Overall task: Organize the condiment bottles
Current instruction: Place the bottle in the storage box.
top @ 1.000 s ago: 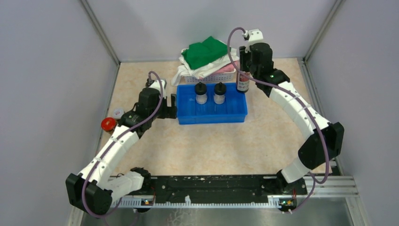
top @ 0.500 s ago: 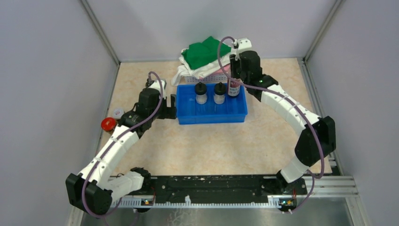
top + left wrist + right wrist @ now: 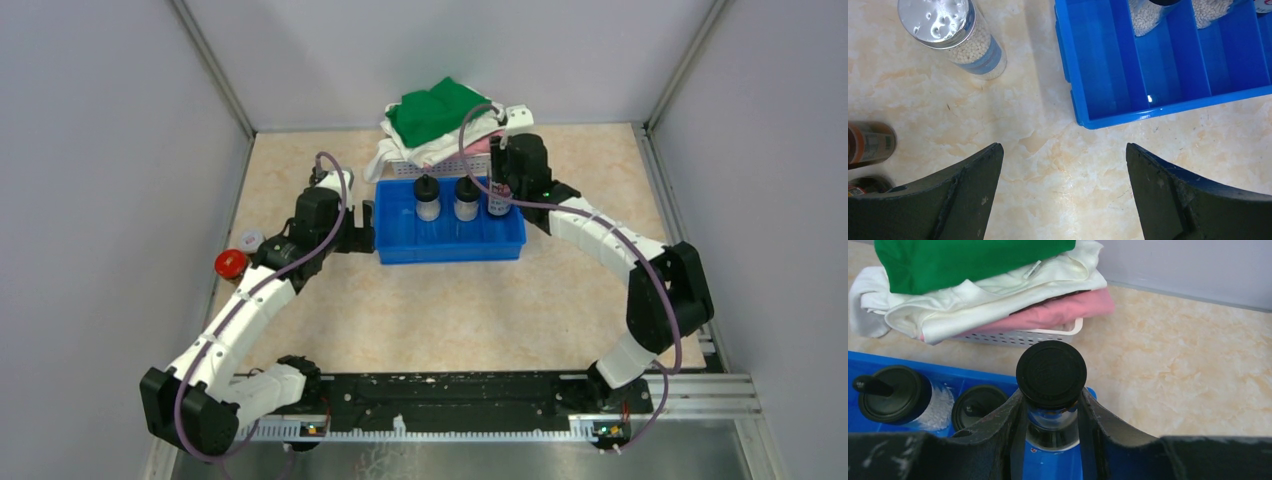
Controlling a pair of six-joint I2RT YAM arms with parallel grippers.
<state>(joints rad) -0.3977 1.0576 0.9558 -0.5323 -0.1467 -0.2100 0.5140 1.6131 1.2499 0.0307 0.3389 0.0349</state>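
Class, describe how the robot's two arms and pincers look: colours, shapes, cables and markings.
The left arm and right arm have white segmented covers between bulky black joints, each trailing a thin purple cable. The left pincer and right pincer each have two dark, curved, tapering fingers, scuffed pale in places. No lettering shows.

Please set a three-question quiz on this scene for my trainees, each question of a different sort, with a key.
1. True or false: the left gripper is shut on a jar.
2. Multiple choice: what does the right gripper hold? A, a black-capped bottle; B, a spoon; C, nothing.
3. Fill in: apart from the gripped one, ___ other bottles stand in the blue tray.

Key: 1 false, its fingers are spread over bare table; 2 A; 3 two.
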